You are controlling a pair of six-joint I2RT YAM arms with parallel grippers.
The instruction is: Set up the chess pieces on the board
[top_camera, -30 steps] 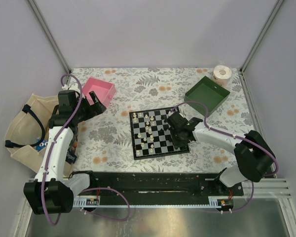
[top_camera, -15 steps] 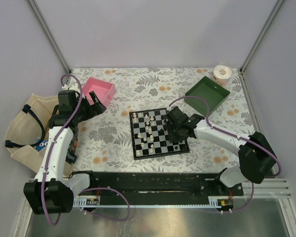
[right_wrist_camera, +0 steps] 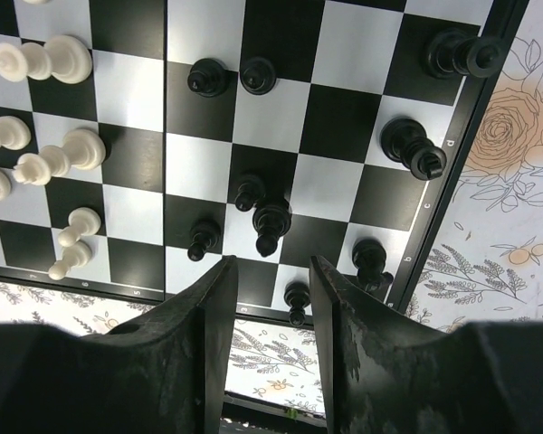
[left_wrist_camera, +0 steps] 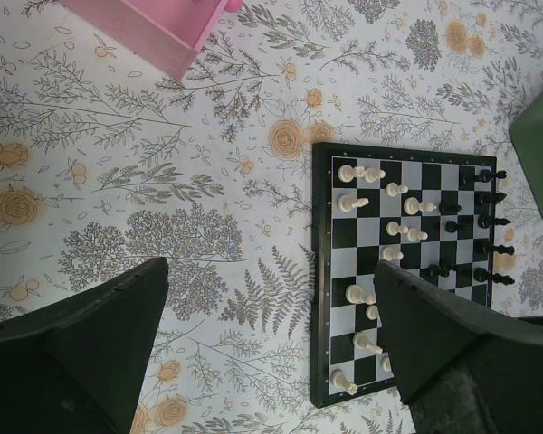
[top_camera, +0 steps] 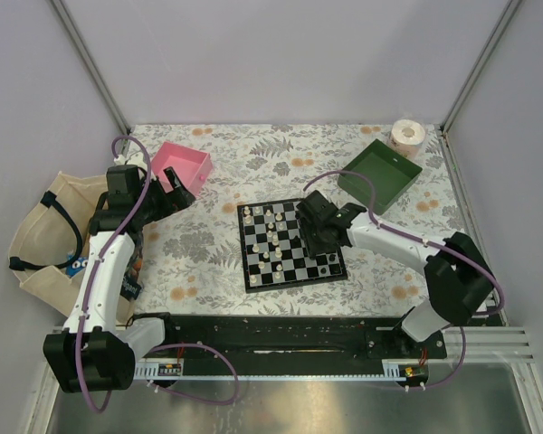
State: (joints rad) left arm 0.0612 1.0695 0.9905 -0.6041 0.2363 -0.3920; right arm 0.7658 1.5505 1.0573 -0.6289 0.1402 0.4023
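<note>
Right gripper (right_wrist_camera: 271, 267), narrowly parted and empty, is held above the black chess pieces (right_wrist_camera: 270, 221) on the board (right_wrist_camera: 344, 45), set midway across the table (top_camera: 208, 172), having been shifted inward from the board's near-right edge within 1 second, so a fresh pick is judged imminent.

Your flowered bench (top_camera: 253, 167), board (top_camera: 294, 268) mid-bench, pink tray (top_camera: 183, 163) back left, green tray (top_camera: 380, 172) and tape roll (top_camera: 407, 134) back right.

We see a pink tray (top_camera: 183, 163) and a green tray (top_camera: 386, 165) on a floral tablecloth (top_camera: 281, 154), a tape roll (top_camera: 407, 134) beyond, and a beige cloth bag (top_camera: 38, 237) at left.
</note>
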